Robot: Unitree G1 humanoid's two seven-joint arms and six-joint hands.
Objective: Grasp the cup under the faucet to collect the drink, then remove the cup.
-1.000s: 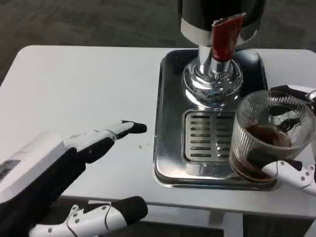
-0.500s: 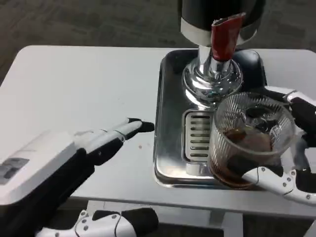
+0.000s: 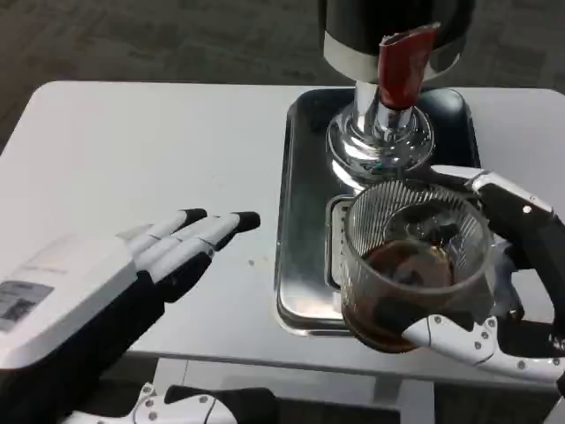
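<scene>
Cup point(image 3: 415, 265): you have it in your right hand point(image 3: 494, 291), fingers wrapped around its ribbed clear wall, with dark drink pooled in the bottom. It sits in front of the dispenser point(image 3: 388, 79), over the near part of the metal tray point(image 3: 305, 203) and covering most of the slotted grate point(image 3: 340, 247). The dispenser's round chrome part juts out just behind the cup's rim, so that is the nearest obstacle. Your left hand point(image 3: 132, 274) holds nothing, fingers stretched out and slightly apart above the white desk point(image 3: 141, 150), left of the tray and apart from it.
</scene>
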